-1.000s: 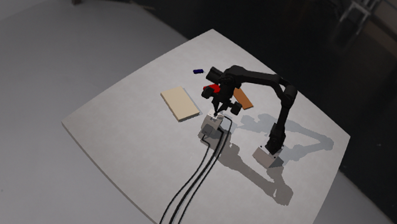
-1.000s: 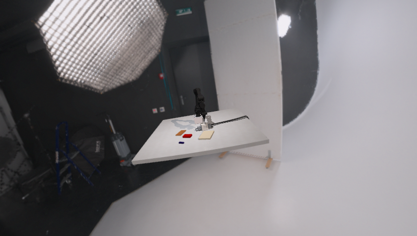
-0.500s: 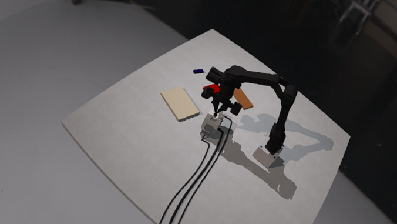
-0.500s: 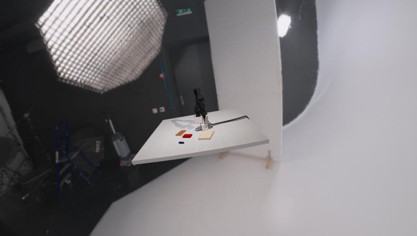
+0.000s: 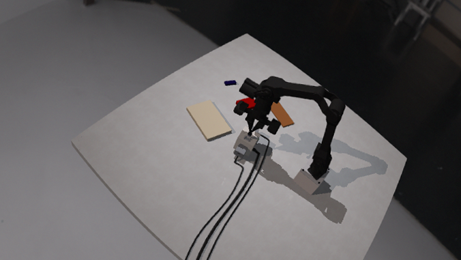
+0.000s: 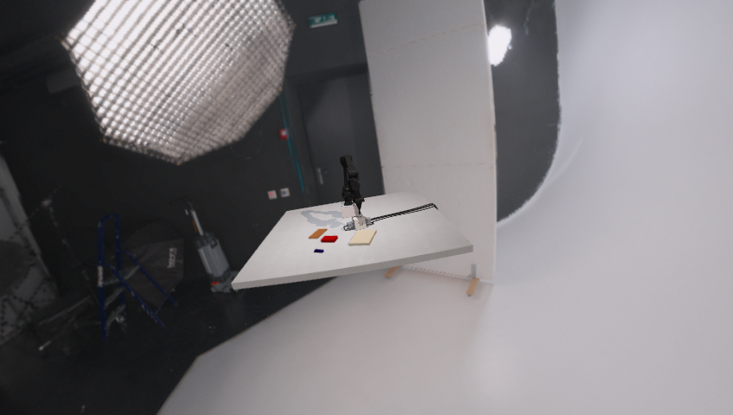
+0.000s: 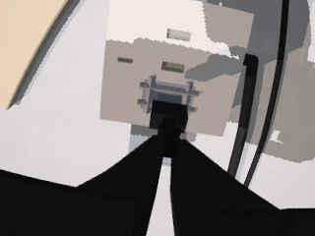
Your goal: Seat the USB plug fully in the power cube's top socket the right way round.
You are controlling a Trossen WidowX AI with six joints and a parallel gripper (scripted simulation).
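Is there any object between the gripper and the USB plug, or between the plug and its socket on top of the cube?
Nothing visible stands in the way. The gripper is shut on the USB plug, which sits at its socket on the power cube. The cables run beside the cube, not across it.
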